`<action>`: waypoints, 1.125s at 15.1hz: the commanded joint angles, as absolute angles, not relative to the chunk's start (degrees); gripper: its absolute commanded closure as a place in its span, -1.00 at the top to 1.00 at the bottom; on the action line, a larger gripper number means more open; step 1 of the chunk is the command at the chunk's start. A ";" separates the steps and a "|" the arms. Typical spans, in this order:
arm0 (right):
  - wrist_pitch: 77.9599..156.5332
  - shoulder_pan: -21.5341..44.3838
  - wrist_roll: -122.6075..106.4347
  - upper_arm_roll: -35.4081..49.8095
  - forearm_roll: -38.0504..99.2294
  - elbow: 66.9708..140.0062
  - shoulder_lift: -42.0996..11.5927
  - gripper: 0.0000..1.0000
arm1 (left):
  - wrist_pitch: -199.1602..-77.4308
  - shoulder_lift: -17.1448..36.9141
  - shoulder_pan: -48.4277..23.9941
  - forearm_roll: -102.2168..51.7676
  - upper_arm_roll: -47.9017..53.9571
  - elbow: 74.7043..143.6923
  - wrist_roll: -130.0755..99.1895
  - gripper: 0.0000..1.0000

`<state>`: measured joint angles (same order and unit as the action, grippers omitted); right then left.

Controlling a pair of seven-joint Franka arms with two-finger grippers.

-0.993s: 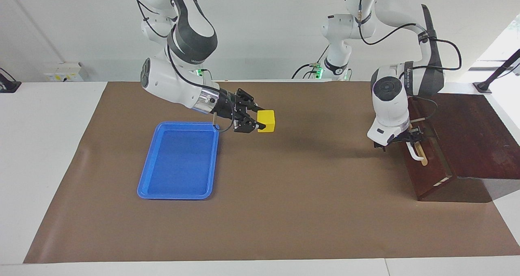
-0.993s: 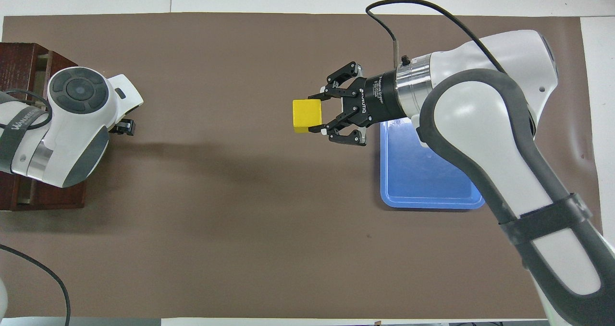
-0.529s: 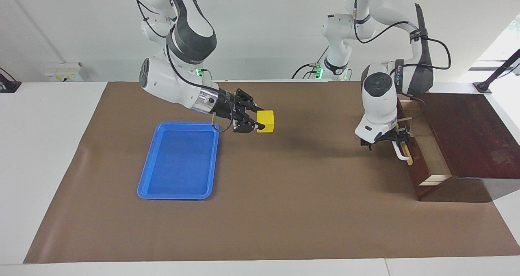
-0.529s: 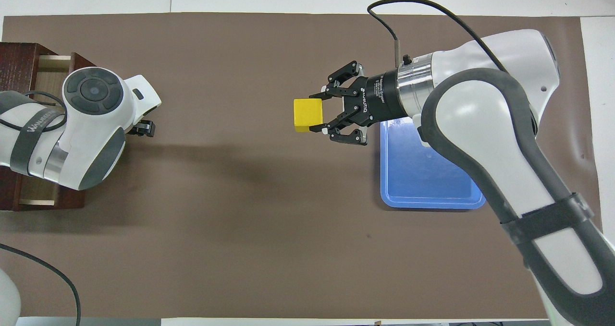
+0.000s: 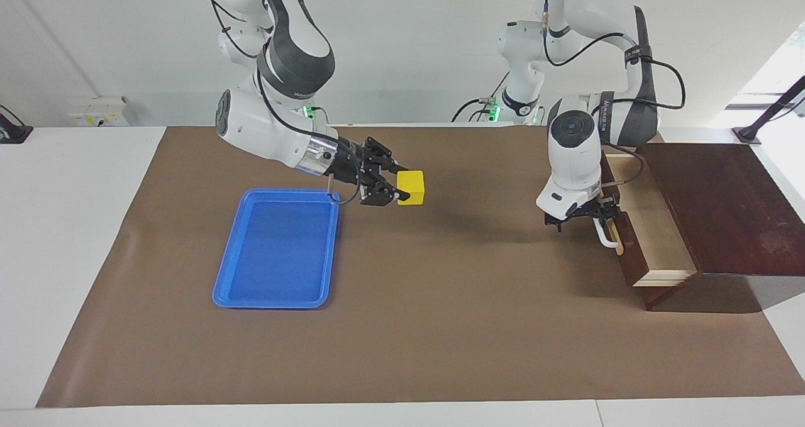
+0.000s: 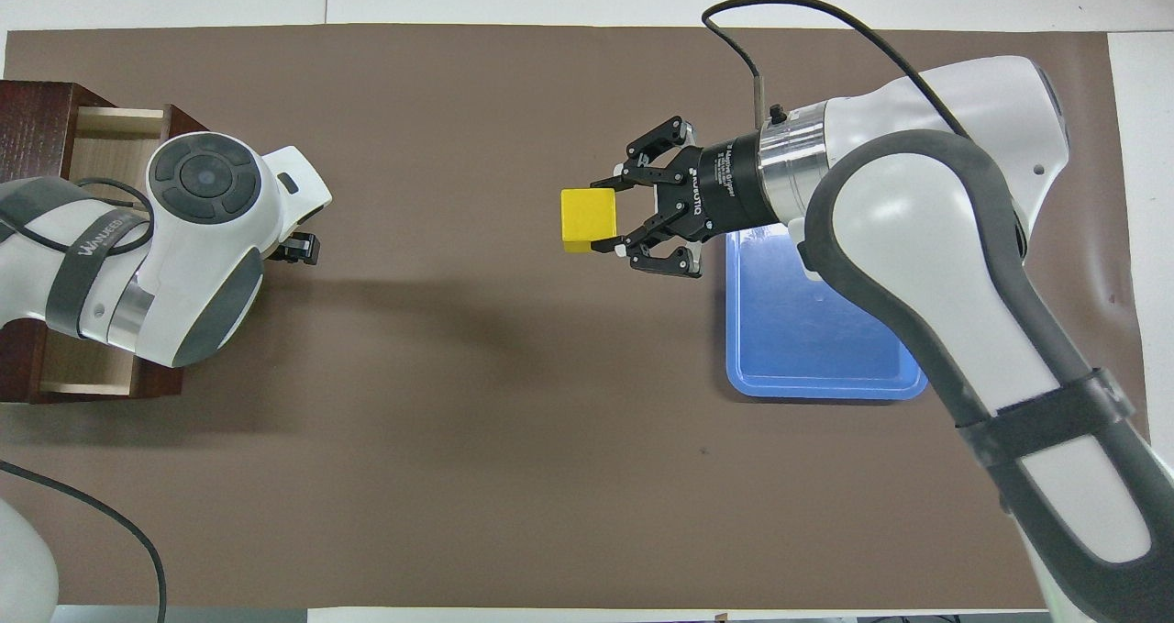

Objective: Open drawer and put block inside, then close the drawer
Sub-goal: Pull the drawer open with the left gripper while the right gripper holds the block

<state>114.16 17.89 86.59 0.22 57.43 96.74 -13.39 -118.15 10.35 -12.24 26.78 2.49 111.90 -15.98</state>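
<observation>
We count one block point(image 5: 411, 187), one drawer point(image 5: 648, 235), one blue tray point(image 5: 277, 248) and two arms. The right end effector point(image 5: 402, 183) is clenched on the yellow block and holds it in the air over the brown mat point(image 5: 402, 326), beside the tray's edge that lies nearer to the drawer. The drawer stands partly pulled out of its dark wooden box point(image 5: 723, 207) at the left arm's end of the surface, its pale interior showing. The left end effector point(image 5: 597, 216) is at the drawer's white handle point(image 5: 605, 235); whether its fingers are clenched on the handle or released, we cannot tell. The left arm's wrist hangs over the drawer's front, covering much of it from above.
</observation>
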 commanded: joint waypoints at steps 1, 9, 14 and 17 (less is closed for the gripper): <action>113.47 17.23 85.61 0.53 59.06 98.17 -11.95 -1.00 | -117.16 10.72 -14.68 23.03 2.55 111.98 -17.05 1.00; 113.47 17.23 85.69 0.53 59.06 98.17 -12.04 -1.00 | -115.31 10.99 -15.03 22.94 2.55 110.48 -16.96 1.00; 113.55 17.31 85.69 0.53 59.06 98.17 -12.04 -1.00 | -114.79 11.07 -15.03 22.15 2.55 109.95 -16.96 1.00; 113.55 17.23 85.78 0.53 59.06 98.17 -12.04 -1.00 | -114.78 11.07 -15.47 22.15 2.55 109.95 -16.96 1.00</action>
